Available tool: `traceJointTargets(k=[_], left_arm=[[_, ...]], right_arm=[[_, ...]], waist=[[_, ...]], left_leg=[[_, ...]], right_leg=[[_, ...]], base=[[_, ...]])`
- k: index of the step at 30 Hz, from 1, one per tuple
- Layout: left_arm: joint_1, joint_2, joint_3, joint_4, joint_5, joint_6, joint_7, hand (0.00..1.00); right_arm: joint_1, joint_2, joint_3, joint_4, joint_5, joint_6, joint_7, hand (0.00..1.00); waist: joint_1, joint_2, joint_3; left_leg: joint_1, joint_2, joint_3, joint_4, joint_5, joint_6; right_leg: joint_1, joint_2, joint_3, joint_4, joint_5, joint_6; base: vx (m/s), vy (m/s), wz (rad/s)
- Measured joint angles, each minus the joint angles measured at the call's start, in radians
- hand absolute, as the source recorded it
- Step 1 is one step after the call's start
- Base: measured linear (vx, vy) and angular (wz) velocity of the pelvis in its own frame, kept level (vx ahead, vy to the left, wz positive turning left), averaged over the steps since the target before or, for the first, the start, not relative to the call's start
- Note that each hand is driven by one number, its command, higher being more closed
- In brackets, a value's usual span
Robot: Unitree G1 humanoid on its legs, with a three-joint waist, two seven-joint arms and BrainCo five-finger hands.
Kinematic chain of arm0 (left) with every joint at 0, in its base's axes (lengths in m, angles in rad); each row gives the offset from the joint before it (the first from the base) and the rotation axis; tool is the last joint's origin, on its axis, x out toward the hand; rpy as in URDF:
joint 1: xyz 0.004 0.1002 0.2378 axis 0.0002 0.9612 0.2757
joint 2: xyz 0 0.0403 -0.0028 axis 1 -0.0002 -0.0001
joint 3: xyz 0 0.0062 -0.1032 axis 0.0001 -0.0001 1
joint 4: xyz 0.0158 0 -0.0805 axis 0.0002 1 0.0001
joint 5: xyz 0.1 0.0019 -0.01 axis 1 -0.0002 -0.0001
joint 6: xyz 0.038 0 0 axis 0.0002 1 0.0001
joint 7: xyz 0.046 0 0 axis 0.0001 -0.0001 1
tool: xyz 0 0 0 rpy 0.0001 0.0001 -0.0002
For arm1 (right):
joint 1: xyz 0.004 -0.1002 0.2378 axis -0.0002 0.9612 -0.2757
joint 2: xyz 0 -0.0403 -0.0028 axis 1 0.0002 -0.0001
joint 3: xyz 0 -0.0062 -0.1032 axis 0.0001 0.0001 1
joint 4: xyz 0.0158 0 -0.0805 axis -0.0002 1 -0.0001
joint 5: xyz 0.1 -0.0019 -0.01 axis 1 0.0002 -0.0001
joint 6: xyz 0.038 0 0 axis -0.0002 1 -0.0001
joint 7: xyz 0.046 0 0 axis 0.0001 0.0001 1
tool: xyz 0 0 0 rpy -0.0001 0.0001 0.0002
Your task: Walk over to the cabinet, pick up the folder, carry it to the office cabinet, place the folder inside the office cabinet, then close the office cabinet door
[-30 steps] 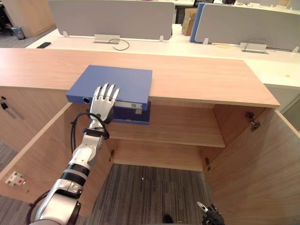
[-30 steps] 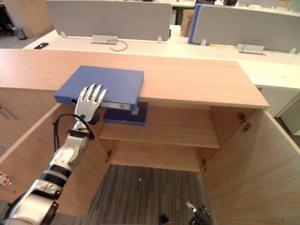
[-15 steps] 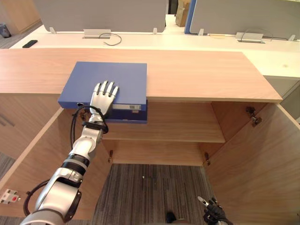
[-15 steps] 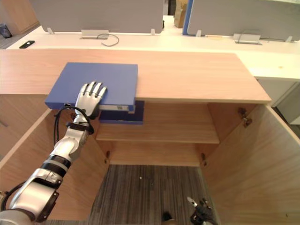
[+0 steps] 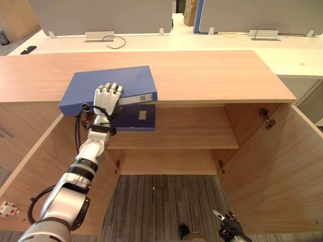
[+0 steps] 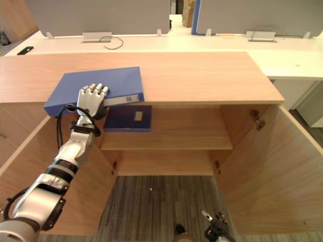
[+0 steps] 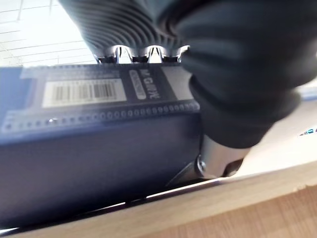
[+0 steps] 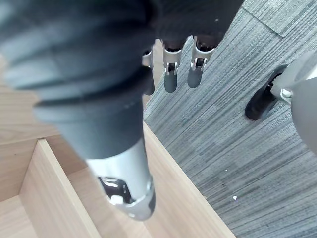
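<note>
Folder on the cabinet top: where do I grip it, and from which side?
Grip the folder by its spine edge, from the front: it lies flat, that edge overhanging the cabinet top. The left hand grips there, fingers on top, thumb beneath.

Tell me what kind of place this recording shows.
Most likely an open-plan office: grey desk dividers on white desks, a wooden cabinet with open doors, grey carpet, and a blue folder gripped by the left hand.

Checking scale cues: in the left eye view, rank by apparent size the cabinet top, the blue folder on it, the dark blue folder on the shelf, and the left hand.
1. cabinet top
2. blue folder
3. dark blue folder and left hand: alike; the folder is partly hidden under the top, so unranked.
</note>
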Motion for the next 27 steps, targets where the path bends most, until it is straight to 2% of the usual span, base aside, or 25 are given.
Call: traceJointTargets(k=[8, 13, 16, 20, 27], left_arm=[[0.022, -0.041, 0.011, -0.087, -0.008, 0.004, 0.010, 1.00], [0.164, -0.159, 0.068, -0.367, -0.049, 0.001, 0.007, 1.00], [0.214, -0.226, 0.088, -0.497, -0.106, -0.020, 0.009, 1.00], [0.304, -0.316, 0.129, -0.666, -0.194, -0.057, 0.025, 1.00], [0.390, -0.375, 0.186, -0.841, -0.315, -0.101, 0.032, 1.00]], right_arm=[[-0.009, -0.001, 0.024, 0.003, 0.000, 0.000, -0.002, 0.00], [-0.003, 0.002, 0.047, -0.023, 0.000, 0.001, -0.010, 0.00], [0.020, 0.008, 0.062, -0.135, 0.001, 0.002, -0.024, 0.00], [0.093, 0.019, 0.051, -0.406, 0.001, -0.009, -0.037, 0.00], [0.177, 0.084, -0.050, -0.718, 0.046, -0.051, -0.043, 0.00]], waist=[[0.008, -0.002, 0.005], [0.017, -0.002, 0.005], [0.019, -0.001, 0.005], [0.019, 0.000, 0.005], [0.027, 0.007, 0.006]], left_leg=[[0.003, -0.001, -0.010, 0.000, -0.001, -0.002], [-0.003, 0.000, -0.019, 0.000, -0.001, -0.001], [-0.010, 0.002, -0.026, -0.001, 0.001, 0.001], [-0.020, 0.005, -0.029, -0.001, 0.009, 0.005], [-0.037, 0.007, -0.044, -0.001, 0.007, 0.013]], right_leg=[[0.020, -0.003, -0.013, -0.008, 0.001, 0.001], [0.015, -0.003, -0.012, 0.002, 0.001, 0.001], [0.002, -0.001, -0.006, 0.018, 0.001, 0.002], [-0.023, 0.005, -0.005, 0.050, 0.002, 0.003], [-0.052, 0.014, -0.001, 0.069, 0.019, 0.030]], base=[[-0.01, -0.008, 0.04], [-0.03, -0.015, 0.05], [-0.06, -0.022, 0.04], [-0.06, -0.021, 0.00], [-0.08, -0.021, -0.07]])
